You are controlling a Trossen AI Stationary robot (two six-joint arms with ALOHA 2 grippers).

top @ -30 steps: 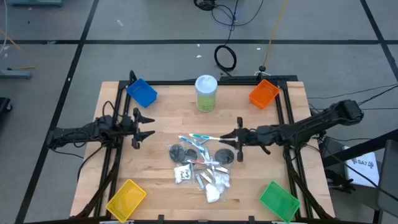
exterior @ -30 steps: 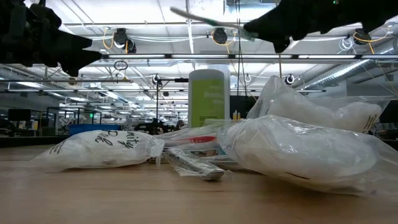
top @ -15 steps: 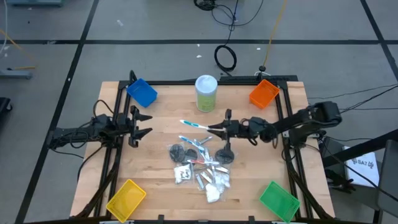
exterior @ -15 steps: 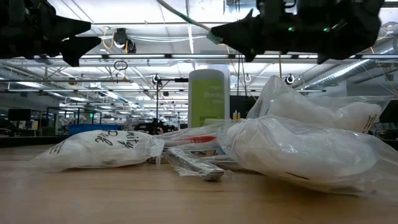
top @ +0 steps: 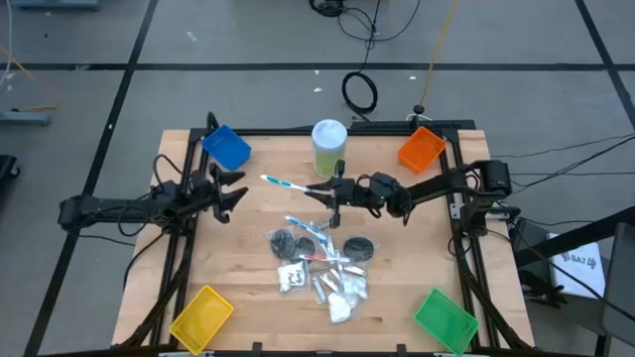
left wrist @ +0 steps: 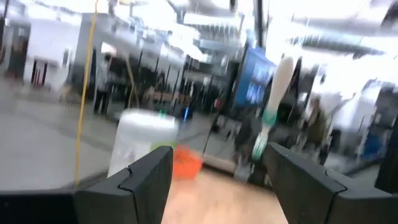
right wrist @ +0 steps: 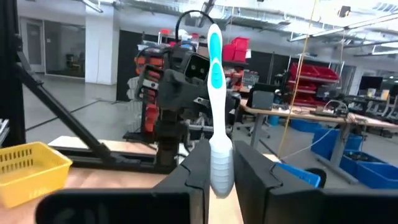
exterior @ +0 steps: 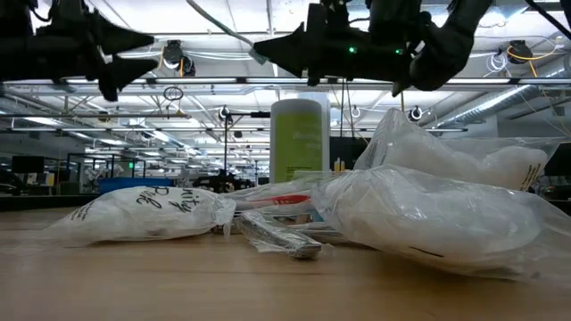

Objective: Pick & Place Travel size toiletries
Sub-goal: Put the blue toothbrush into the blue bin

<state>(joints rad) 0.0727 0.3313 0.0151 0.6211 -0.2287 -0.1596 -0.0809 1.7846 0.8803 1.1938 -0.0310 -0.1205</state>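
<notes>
From above, your right gripper (top: pixel 319 188) is closed on a blue-white toothbrush (top: pixel 283 183), in the air at 12 o'clock of the toiletries pile (top: pixel 319 260). Your left gripper (top: pixel 238 196) is moving wide open and empty at 9 o'clock. In the right wrist view the fingers (right wrist: pixel 198 163) pinch only the head end, so I think a fast swing can twist it loose.

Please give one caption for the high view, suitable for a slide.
Right gripper carries a toothbrush toward the open left gripper, above the toiletries pile.
</notes>
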